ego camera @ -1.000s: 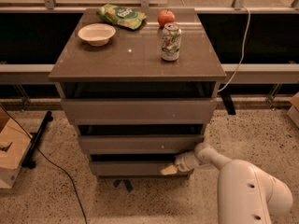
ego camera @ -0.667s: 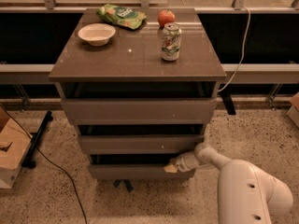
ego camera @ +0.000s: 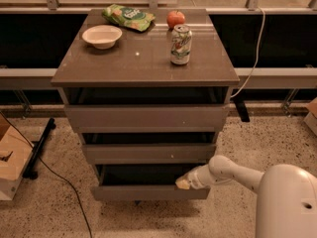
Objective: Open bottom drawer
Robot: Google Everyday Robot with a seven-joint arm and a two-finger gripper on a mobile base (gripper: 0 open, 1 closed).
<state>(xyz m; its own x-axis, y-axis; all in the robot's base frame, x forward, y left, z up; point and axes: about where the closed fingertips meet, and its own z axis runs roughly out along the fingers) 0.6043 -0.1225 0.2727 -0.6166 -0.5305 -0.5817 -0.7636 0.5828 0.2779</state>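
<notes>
The bottom drawer [ego camera: 148, 192] is the lowest and narrowest of three grey-brown flat fronts in the cabinet. It stands pulled out a little, with a dark gap above its front panel. My gripper [ego camera: 183, 183] is at the top right edge of that front panel, its pale tip touching the panel's upper rim. My white arm [ego camera: 233, 171] reaches in from the lower right.
The cabinet top [ego camera: 143, 58] holds a white bowl [ego camera: 101, 35], a green chip bag [ego camera: 129, 17], a red apple [ego camera: 175, 19] and a soda can [ego camera: 181, 44]. A cardboard box [ego camera: 10, 157] and a black cable [ego camera: 64, 182] lie on the floor at left.
The bottom drawer has slid out toward me, and my gripper has moved with its front panel. The view has not shifted.
</notes>
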